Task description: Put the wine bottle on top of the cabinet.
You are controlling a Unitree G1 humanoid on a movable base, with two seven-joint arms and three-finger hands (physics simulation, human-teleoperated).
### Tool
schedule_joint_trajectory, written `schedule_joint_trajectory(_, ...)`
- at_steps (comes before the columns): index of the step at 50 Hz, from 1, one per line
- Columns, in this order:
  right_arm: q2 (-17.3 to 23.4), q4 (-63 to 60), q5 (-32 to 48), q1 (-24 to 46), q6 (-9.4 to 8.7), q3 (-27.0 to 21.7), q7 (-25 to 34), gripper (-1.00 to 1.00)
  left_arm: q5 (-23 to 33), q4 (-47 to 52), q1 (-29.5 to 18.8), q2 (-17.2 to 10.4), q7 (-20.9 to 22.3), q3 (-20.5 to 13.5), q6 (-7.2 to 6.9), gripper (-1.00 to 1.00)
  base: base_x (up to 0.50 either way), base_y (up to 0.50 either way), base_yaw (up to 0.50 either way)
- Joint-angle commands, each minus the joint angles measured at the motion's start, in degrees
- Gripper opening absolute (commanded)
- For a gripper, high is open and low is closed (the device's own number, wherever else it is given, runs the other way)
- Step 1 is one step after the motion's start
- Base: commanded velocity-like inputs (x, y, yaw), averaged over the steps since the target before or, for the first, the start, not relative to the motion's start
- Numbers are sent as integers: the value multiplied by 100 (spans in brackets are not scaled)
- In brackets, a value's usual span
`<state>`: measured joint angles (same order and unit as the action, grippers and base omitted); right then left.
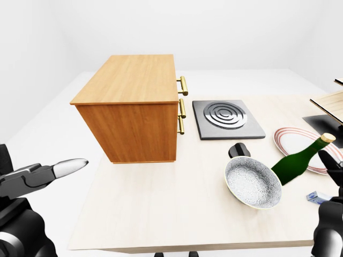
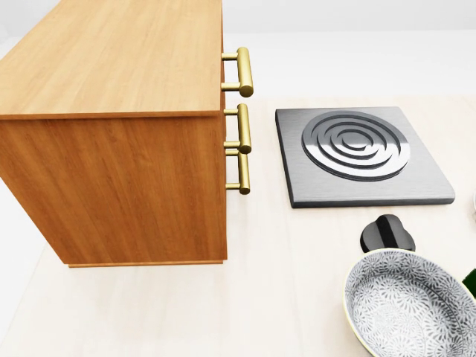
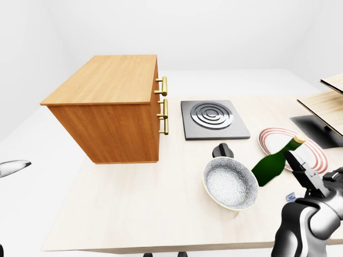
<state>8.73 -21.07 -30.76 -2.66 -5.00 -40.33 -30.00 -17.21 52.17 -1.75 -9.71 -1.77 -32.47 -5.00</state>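
A wooden cabinet with brass handles on its right face stands in the upper left of the left-eye view, on a pale desk. Its flat top is bare. Just right of it lies a grey hob plate with concentric rings.

The green wine bottle sits at the right of the left-eye view, tilted with its neck up toward the right and its base low beside a patterned bowl. A black knob lies just above the bowl. Behind the bottle is a red-rimmed plate. A small blue-and-white object lies near the lower right edge.

The right hand rises at the lower right of the right-eye view, its fingers just beside the bottle's neck; whether they grip it cannot be told.

The left hand is at the lower left of the left-eye view, well apart from the cabinet, one silver-tipped finger pointing right, holding nothing; its spread cannot be told.
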Motion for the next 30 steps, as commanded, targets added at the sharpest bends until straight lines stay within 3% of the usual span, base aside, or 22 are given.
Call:
schedule_joint_trajectory(1, 224, 251, 62, 107, 0, 4, 0, 100, 44, -24, 16, 29, 10, 46, 0, 100, 0, 0, 0)
schedule_joint_trajectory(9, 403, 246, 603, 200, 0, -83, 0, 100, 64, -58, 24, 44, 19, 64, 0, 100, 0, 0, 0)
schedule_joint_trajectory(16, 564, 262, 1999, 321, 0, 196, 0, 100, 80, -72, 27, 54, 24, 86, 0, 100, 0, 0, 0)
schedule_joint_trajectory(22, 637, 342, 2689, 636, 0, 396, 5, 100, 111, -74, 22, 62, 22, 123, 0, 100, 0, 0, 0)
schedule_joint_trajectory(30, 717, 548, 3285, 884, 0, 525, 648, 100, 128, -93, 30, 69, 33, 124, 0, 100, 0, 0, 0)
